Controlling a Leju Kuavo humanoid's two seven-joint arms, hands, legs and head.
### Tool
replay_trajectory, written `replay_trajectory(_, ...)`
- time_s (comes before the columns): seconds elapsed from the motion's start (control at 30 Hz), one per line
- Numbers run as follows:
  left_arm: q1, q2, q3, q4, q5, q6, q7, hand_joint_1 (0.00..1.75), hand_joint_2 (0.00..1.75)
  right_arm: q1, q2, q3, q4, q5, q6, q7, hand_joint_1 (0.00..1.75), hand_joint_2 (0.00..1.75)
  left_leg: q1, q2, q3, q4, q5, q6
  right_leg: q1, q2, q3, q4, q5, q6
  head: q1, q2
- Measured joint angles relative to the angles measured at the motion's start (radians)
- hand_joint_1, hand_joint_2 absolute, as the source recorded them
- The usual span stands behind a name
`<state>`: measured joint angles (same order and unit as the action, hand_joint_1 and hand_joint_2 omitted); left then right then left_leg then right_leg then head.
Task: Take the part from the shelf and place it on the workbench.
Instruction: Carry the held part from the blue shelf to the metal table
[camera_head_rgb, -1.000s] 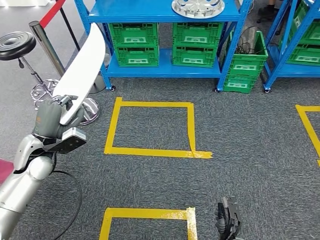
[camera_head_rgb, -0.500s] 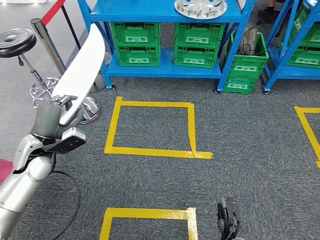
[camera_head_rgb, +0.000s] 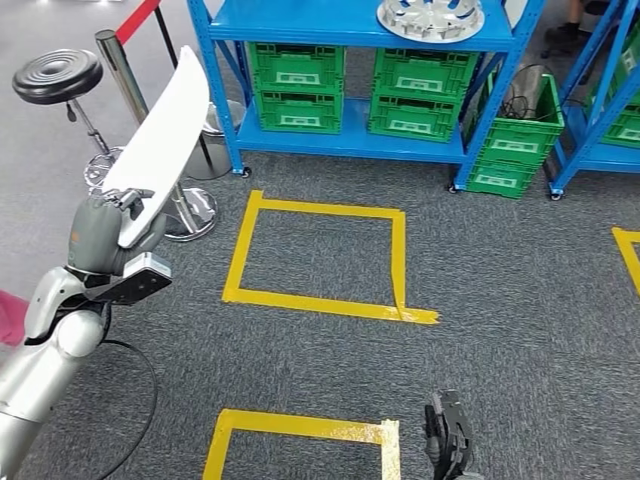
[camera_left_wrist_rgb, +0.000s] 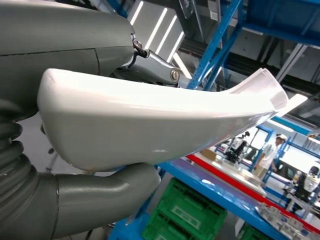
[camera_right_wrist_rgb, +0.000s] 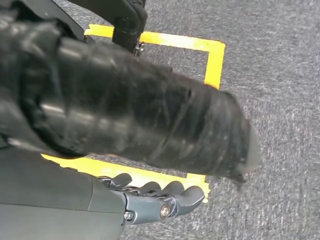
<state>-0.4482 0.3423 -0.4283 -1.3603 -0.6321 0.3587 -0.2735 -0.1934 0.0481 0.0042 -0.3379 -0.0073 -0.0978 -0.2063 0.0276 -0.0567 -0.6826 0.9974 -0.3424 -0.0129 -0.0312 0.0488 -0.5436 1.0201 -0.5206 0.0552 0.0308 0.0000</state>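
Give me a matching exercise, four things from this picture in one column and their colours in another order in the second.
Things:
1. curved part held by the left hand
2. crates on the shelf
3. floor tape
4. stool seat

Colours:
A. yellow
B. black
C. white
D. green

Pairs: 1-C, 2-D, 3-A, 4-B

Open carpet ahead, clutter to the left and along the far side

The grey carpet (camera_head_rgb: 490, 300) with its yellow tape squares (camera_head_rgb: 317, 255) lies bare. A black stool (camera_head_rgb: 59, 75) and a chrome stanchion post (camera_head_rgb: 136, 100) stand near the held white part (camera_head_rgb: 162, 140); the blue shelf (camera_head_rgb: 355, 140) with green crates (camera_head_rgb: 306, 85) blocks the far side.
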Motion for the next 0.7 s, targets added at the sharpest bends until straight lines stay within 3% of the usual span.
replay_trajectory(0.07,-0.002,0.001,0.0,0.0,-0.002,-0.001,0.0,1.75,1.75,0.001,0.0,0.001,0.0,0.002,-0.002,0.002,0.0,0.0,0.001,-0.015,-0.003,-0.005,0.01,-0.016,0.004,-0.011,0.004,-0.001,0.004,-0.018,-0.001,0.0)
replay_trajectory(0.13,-0.003,0.004,0.001,0.0,-0.005,-0.002,0.001,1.75,1.75,0.0,0.0,0.002,0.0,0.003,-0.005,0.003,0.0,0.0,0.003,-0.007,-0.011,0.003,0.005,-0.025,0.004,-0.029,0.005,-0.001,0.014,-0.036,-0.003,0.0)
replay_trajectory(0.2,-0.005,0.006,0.001,0.0,-0.008,-0.004,0.001,1.75,1.75,0.001,0.0,0.003,0.0,0.005,-0.007,0.004,0.0,0.0,0.003,0.024,-0.045,0.087,-0.053,-0.027,0.006,-0.048,0.001,-0.003,0.022,-0.049,-0.008,0.0)
replay_trajectory(0.27,-0.006,0.006,0.001,0.0,-0.012,-0.005,0.003,1.75,1.75,0.005,0.0,0.003,0.0,0.006,-0.008,0.004,0.0,0.0,0.002,0.043,-0.096,0.23,-0.128,-0.028,0.011,-0.068,-0.003,-0.003,0.024,-0.053,-0.011,0.0)
replay_trajectory(0.3,-0.004,0.006,0.0,0.0,-0.015,-0.005,0.003,1.75,1.75,0.007,0.0,0.003,0.001,0.007,-0.008,0.004,0.0,0.0,0.001,0.045,-0.11,0.28,-0.147,-0.027,0.014,-0.078,-0.005,-0.003,0.024,-0.053,-0.011,0.0)
replay_trajectory(0.33,-0.004,0.005,0.0,0.0,-0.016,-0.005,0.004,1.75,1.75,0.008,0.0,0.003,0.002,0.007,-0.009,0.005,0.0,0.0,0.0,0.046,-0.109,0.295,-0.15,-0.025,0.016,-0.088,-0.006,-0.003,0.024,-0.054,-0.012,0.0)
replay_trajectory(0.37,-0.003,0.005,0.0,0.0,-0.017,-0.005,0.004,1.75,1.75,0.008,0.0,0.003,0.002,0.008,-0.009,0.005,0.0,0.0,-0.002,0.049,-0.087,0.269,-0.135,-0.021,0.018,-0.099,-0.006,-0.003,0.024,-0.054,-0.012,0.0)
replay_trajectory(0.4,-0.003,0.005,0.0,0.0,-0.018,-0.005,0.005,1.75,1.75,0.008,0.0,0.003,0.003,0.009,-0.01,0.006,0.0,0.0,-0.005,0.059,-0.048,0.209,-0.109,-0.015,0.02,-0.11,-0.004,-0.003,0.022,-0.054,-0.012,0.0)
replay_trajectory(0.47,-0.006,0.005,0.001,0.0,-0.02,-0.006,0.007,1.75,1.75,0.006,0.0,0.003,0.003,0.01,-0.01,0.007,0.0,0.0,-0.019,0.106,0.026,0.08,-0.077,0.002,0.026,-0.129,-0.003,-0.002,0.018,-0.05,-0.012,0.0)
replay_trajectory(0.53,-0.009,0.004,0.001,-0.001,-0.021,-0.006,0.009,1.75,1.75,0.005,0.0,0.003,0.003,0.012,-0.011,0.008,0.0,0.0,-0.032,0.131,0.049,0.031,-0.077,0.016,0.033,-0.148,-0.003,-0.002,0.015,-0.042,-0.011,0.0)
replay_trajectory(0.6,-0.009,0.005,0.001,-0.001,-0.021,-0.006,0.011,1.75,1.75,0.004,0.0,0.003,0.004,0.014,-0.011,0.009,0.0,0.0,-0.031,0.109,0.045,0.026,-0.074,0.026,0.034,-0.165,-0.002,-0.003,0.01,-0.032,-0.011,0.0)
replay_trajectory(0.63,-0.009,0.005,0.001,-0.001,-0.021,-0.007,0.011,1.75,1.75,0.003,0.0,0.003,0.004,0.015,-0.011,0.009,0.0,0.0,-0.028,0.098,0.045,0.023,-0.072,0.031,0.032,-0.156,-0.004,0.003,0.001,-0.027,-0.011,0.0)
replay_trajectory(0.7,-0.012,0.004,0.001,-0.002,-0.021,-0.007,0.012,1.75,1.75,0.002,0.0,0.003,0.004,0.017,-0.012,0.009,0.0,0.0,-0.022,0.078,0.046,0.017,-0.066,0.042,0.028,-0.106,-0.035,0.07,-0.043,-0.019,-0.008,0.0)
